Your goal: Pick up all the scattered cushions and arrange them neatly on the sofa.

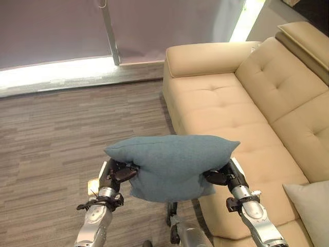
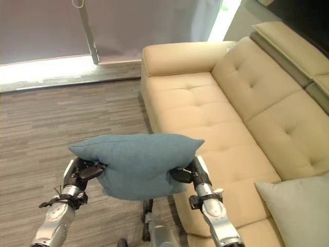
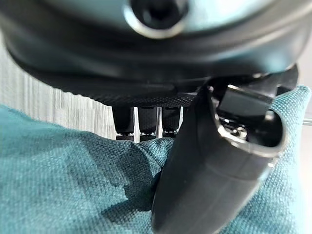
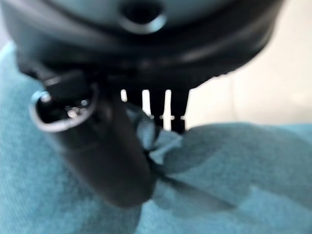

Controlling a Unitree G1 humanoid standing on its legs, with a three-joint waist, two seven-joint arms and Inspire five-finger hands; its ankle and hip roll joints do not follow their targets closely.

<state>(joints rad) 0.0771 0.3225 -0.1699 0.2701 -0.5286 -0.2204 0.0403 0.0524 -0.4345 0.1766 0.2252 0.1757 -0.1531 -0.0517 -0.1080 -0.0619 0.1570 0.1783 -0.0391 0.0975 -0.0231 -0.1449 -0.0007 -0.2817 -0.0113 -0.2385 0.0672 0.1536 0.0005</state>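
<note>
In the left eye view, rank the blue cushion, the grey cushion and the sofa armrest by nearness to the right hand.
1. Blue cushion: pinched in the right hand.
2. Grey cushion: on the seat, lower right.
3. Armrest: sofa's far end.

teal cushion [image 1: 172, 164] held up off the floor, lying wide and level, pinched at both side edges. pale grey cushion [image 1: 312, 208] on sofa [image 1: 226, 98] at four o'clock.
</note>
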